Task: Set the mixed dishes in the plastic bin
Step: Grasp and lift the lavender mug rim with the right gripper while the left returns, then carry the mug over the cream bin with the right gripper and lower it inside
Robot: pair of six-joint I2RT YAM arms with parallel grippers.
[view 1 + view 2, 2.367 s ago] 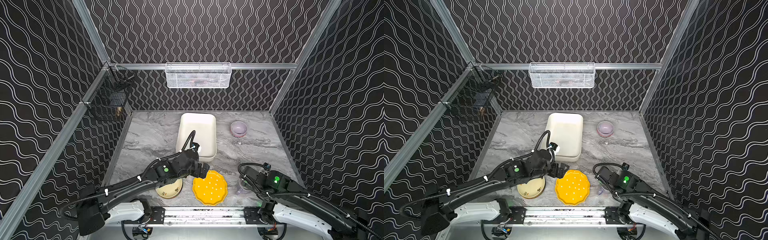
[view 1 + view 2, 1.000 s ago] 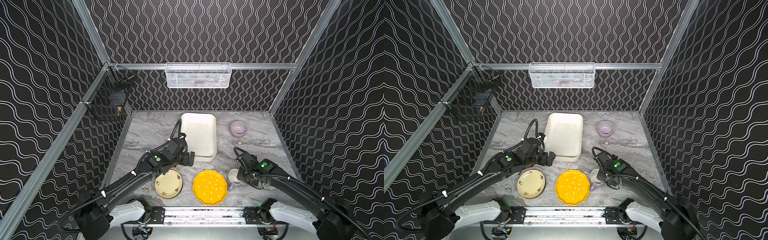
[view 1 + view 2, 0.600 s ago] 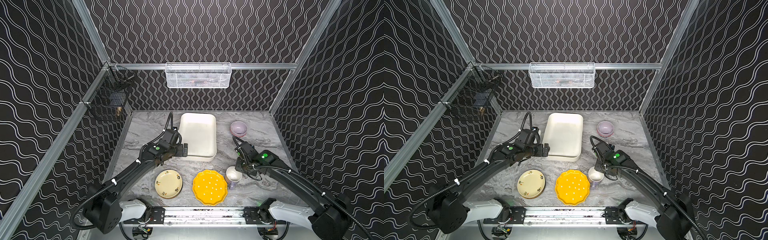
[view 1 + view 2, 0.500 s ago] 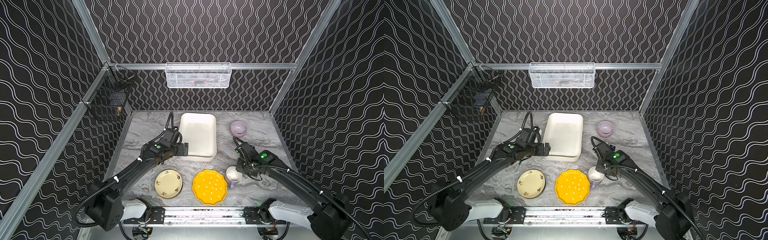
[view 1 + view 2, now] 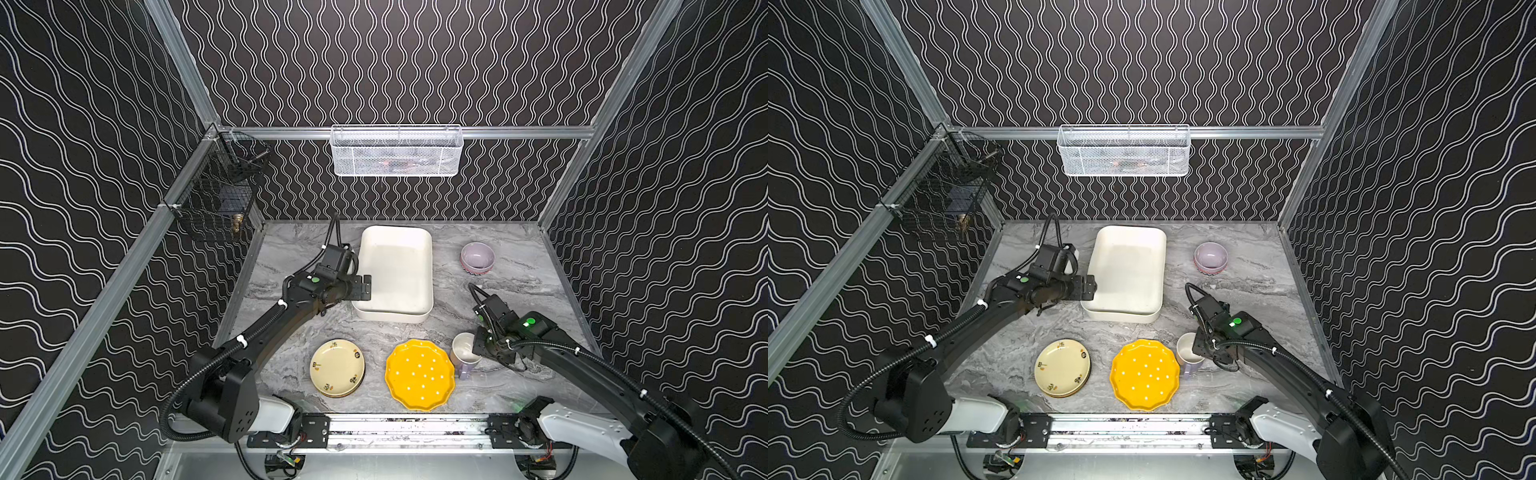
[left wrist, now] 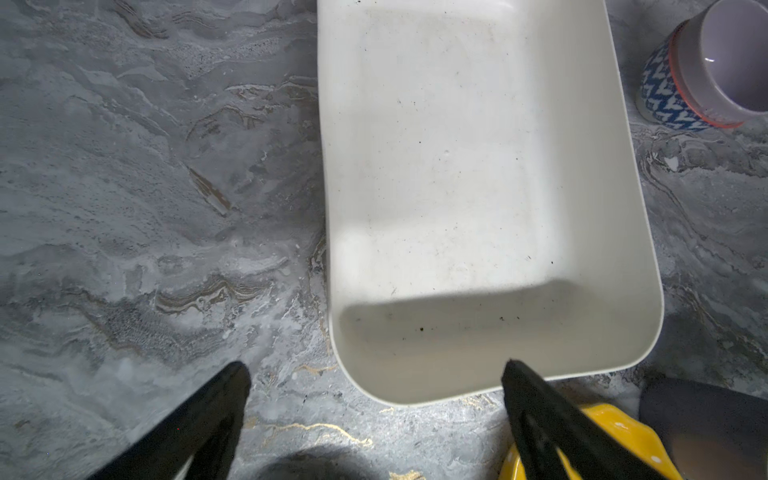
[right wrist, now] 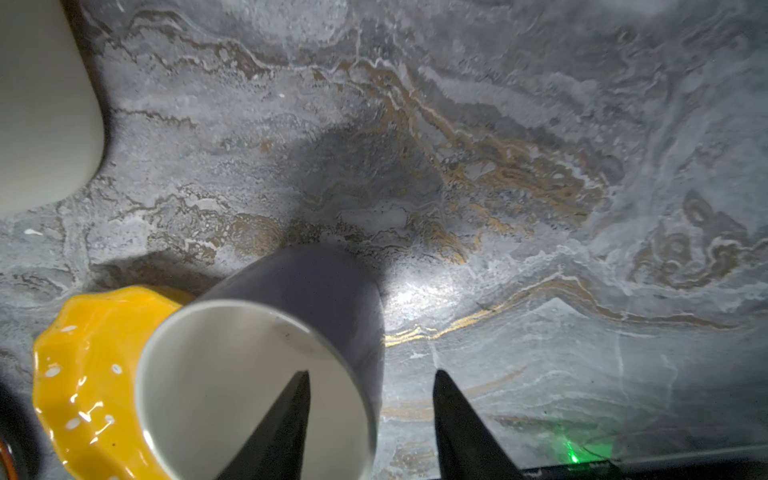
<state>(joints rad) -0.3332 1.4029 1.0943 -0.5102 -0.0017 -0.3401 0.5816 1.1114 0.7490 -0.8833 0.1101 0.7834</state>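
In both top views the left pincer hangs spread wide and empty at the bin's rim. The right pincer sits at the mug, with the yellow plate just left of it.

Left wrist view: the bin corner shows between the spread tips.

Right wrist view: half-open, one finger inside the mug, one outside, wall unpinched.

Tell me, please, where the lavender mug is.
In both top views the lavender mug stands at the front, just right of the yellow scalloped plate, with the right gripper straddling its rim.
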